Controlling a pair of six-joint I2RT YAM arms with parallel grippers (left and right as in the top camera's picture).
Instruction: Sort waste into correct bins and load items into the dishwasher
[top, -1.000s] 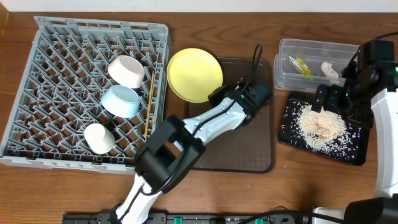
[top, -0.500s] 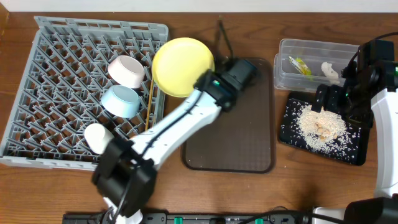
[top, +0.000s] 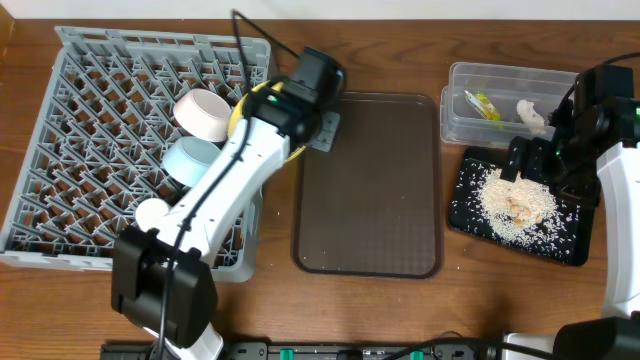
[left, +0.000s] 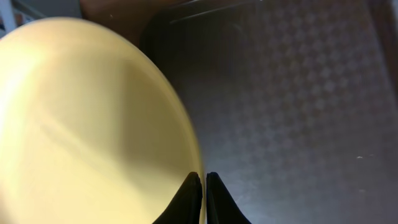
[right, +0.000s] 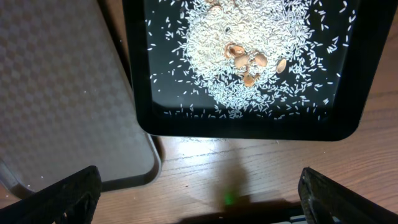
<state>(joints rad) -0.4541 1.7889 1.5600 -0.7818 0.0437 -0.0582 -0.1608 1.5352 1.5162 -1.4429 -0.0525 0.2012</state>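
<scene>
L gripper (left: 203, 178) clamped on yellow plate (left: 87, 124) over rack (top: 90, 70) right edge | R gripper (right: 199, 190) jaws apart above black tray (right: 249, 129) | done: blue bowl (top: 190, 160), white bowl (top: 203, 114) racked, rice (right: 249, 37) trayed (plate not yet slotted)

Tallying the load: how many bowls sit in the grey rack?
3: a pinkish-white bowl toward the back, a light blue bowl beside it, a small white bowl nearest; the arm may hide more.

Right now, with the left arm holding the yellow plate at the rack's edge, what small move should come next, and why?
The left end effector is shut on the rim of the pale yellow plate, held only at the right edge of the grey dish rack. So probably shift it left and lower it between pegs.
</scene>
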